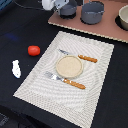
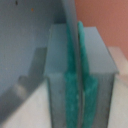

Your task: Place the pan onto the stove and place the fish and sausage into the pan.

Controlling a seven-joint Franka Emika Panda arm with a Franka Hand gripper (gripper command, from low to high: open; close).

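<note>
Pinching the pan's thin side wall, the jaws sit pressed on its two sides in the wrist view, their green pads flush against it. In the exterior view the gripper (image 1: 59, 5) is at the far edge, over the pan (image 1: 67, 8), which appears to rest on the stove (image 1: 107, 27) beside a larger grey pot (image 1: 92, 12). That first step looks nearly done, pending release. The sausage (image 1: 33, 50) and the fish (image 1: 16, 68) lie untouched on the dark desk (image 1: 20, 30), beside the woven placemat (image 1: 40, 80), well apart from the pan.
</note>
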